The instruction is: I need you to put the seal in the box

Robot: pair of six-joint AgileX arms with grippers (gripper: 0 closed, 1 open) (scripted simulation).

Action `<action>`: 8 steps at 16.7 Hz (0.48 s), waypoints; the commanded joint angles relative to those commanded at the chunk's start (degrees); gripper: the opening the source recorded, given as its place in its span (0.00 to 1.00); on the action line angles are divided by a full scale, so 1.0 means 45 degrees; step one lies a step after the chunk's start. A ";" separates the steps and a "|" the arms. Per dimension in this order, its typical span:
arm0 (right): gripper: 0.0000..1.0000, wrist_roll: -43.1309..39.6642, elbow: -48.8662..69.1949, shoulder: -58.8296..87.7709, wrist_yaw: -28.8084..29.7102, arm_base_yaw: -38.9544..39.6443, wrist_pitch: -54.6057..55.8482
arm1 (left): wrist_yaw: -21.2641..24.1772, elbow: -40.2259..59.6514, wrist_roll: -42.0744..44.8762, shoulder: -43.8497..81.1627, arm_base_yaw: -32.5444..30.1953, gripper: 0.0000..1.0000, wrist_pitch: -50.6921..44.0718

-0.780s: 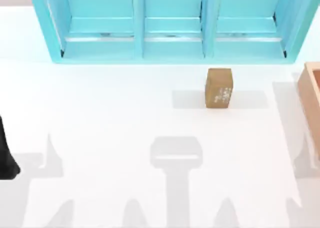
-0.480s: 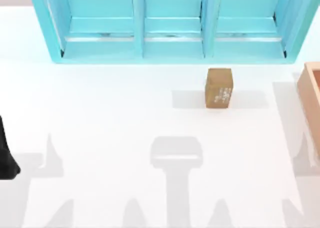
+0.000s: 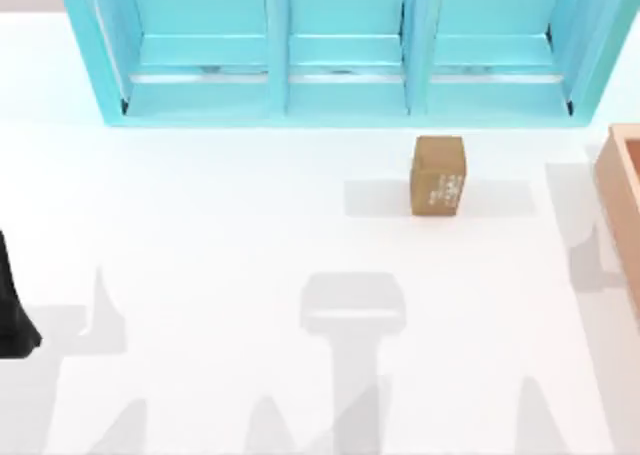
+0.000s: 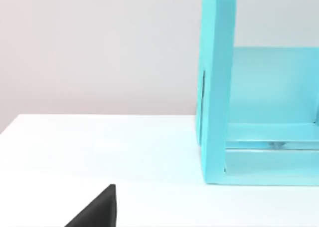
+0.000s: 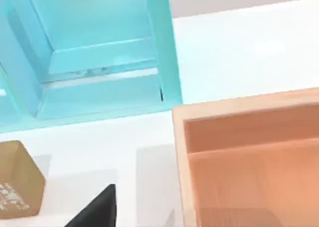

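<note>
Since the earlier top views, the grey arm shadows on the right side of the table have shifted, which suggests the right arm has begun to move; the seal and the box have not moved.

The seal (image 3: 438, 176) is a small brown upright block standing on the white table (image 3: 220, 225), just in front of the right-hand bay of the light-blue three-bay cabinet (image 3: 340, 50). Pale whitish markings cover its front face; they are too small to read, so no writing or brand can be made out. In the right wrist view the seal (image 5: 17, 179) sits off to one side of the right gripper's dark fingertip (image 5: 97, 209), not between the jaws and not touching them.

The box (image 3: 622, 200), light tan-orange wood with a redder inside, lies at the table's right edge, well apart from the seal. In the right wrist view its open interior and near wall (image 5: 249, 152) lie ahead of the fingertip, on the opposite side from the seal, and it looks empty as far as can be seen.

Whether the right jaws are parted or closed cannot be told; only one dark tip is visible, and it grips nothing.

The left arm (image 3: 12, 310) is parked at the table's left edge, far from the seal. Its wrist view shows one fingertip (image 4: 97, 212) and the cabinet's end wall (image 4: 217, 87); its jaw state also cannot be told.

The task looks barely begun: grasping, carrying and placing the seal all remain.
</note>
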 joint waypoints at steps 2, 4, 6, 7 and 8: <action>1.00 0.0417 0.2123 0.2617 0.0250 0.0216 -0.1796 | 0.0000 0.0000 0.0000 0.0000 0.0000 1.00 0.0000; 1.00 0.0789 0.4321 0.5448 0.0533 0.0506 -0.3716 | 0.0000 0.0000 0.0000 0.0000 0.0000 1.00 0.0000; 1.00 0.1134 0.6571 0.8382 0.0828 0.0905 -0.5665 | 0.0000 0.0000 0.0000 0.0000 0.0000 1.00 0.0000; 1.00 0.1301 0.7713 0.9840 0.0965 0.1140 -0.6616 | 0.0000 0.0000 0.0000 0.0000 0.0000 1.00 0.0000; 1.00 0.1468 0.8869 1.1275 0.1088 0.1397 -0.7534 | 0.0000 0.0000 0.0000 0.0000 0.0000 1.00 0.0000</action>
